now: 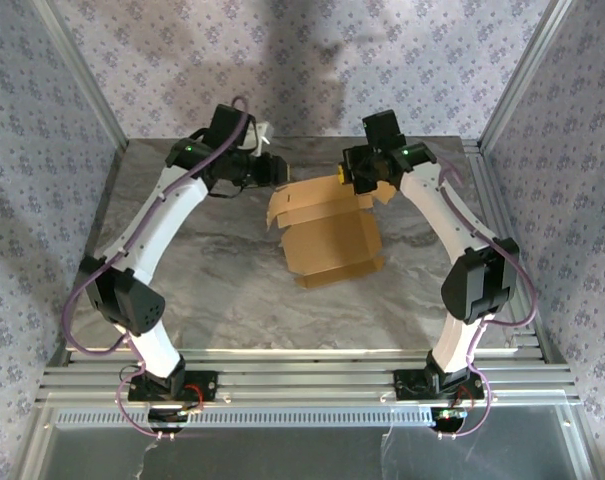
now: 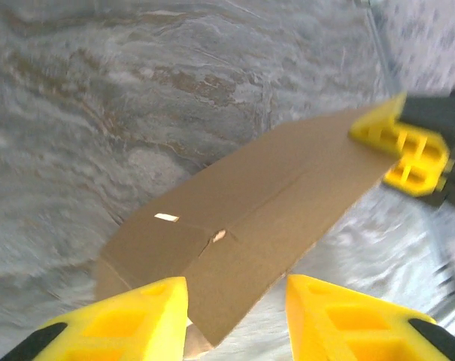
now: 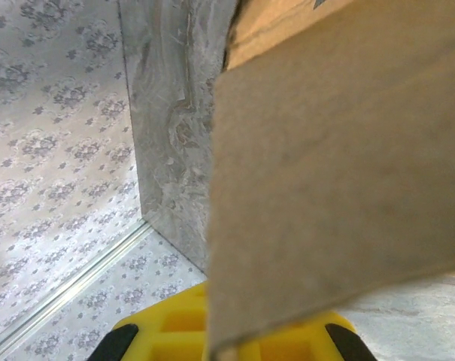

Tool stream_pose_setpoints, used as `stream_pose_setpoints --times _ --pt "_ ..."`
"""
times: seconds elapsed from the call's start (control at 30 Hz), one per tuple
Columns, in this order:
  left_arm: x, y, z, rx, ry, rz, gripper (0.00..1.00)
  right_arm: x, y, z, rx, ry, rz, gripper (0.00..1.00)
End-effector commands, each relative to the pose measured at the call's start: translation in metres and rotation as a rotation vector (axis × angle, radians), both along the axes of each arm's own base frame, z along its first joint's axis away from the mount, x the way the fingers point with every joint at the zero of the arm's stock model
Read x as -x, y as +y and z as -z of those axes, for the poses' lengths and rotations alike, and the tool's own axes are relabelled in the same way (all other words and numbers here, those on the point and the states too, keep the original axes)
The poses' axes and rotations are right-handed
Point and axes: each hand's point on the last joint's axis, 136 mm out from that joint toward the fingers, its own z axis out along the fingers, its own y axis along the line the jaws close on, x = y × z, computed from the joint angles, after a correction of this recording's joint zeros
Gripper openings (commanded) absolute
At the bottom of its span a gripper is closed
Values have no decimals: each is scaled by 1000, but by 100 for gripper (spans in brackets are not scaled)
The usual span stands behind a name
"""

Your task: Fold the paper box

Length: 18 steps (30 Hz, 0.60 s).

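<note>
The paper box is tan cardboard lying partly folded in the middle of the marble table, with its flaps raised at the far side. My right gripper is at the box's far right corner, shut on a flap. In the right wrist view that flap stands in front of the closed yellow fingers. My left gripper is at the far left corner, open. In the left wrist view a corner of the paper box lies between its spread fingertips, and the right gripper holds the far end.
Aluminium frame posts and patterned fabric walls close in the table at the back and both sides. Bare marble lies left of and in front of the box. The arm bases stand on a slotted rail at the near edge.
</note>
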Motion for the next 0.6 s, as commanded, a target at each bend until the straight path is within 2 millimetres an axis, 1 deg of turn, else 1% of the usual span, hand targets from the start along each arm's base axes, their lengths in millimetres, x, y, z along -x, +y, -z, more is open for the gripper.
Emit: stream_pose_setpoints --times 0.0,0.13,0.2,0.3,0.43,0.57 --pt "12 -7 -11 -228 -237 202 41 9 -10 -16 21 -13 -18 0" --pt "13 -9 -11 -384 -346 210 64 10 -13 -16 22 -11 -16 0" --pt "11 -9 -11 -430 -397 212 68 10 -14 -16 18 -13 -16 0" --pt "8 -11 -9 -491 -430 224 69 10 -14 -15 17 -11 -17 0" --pt "5 -12 2 -557 -428 239 68 11 -14 -15 14 -10 -18 0" --pt "3 -17 15 -548 -383 239 58 12 -14 -15 6 -10 -14 0"
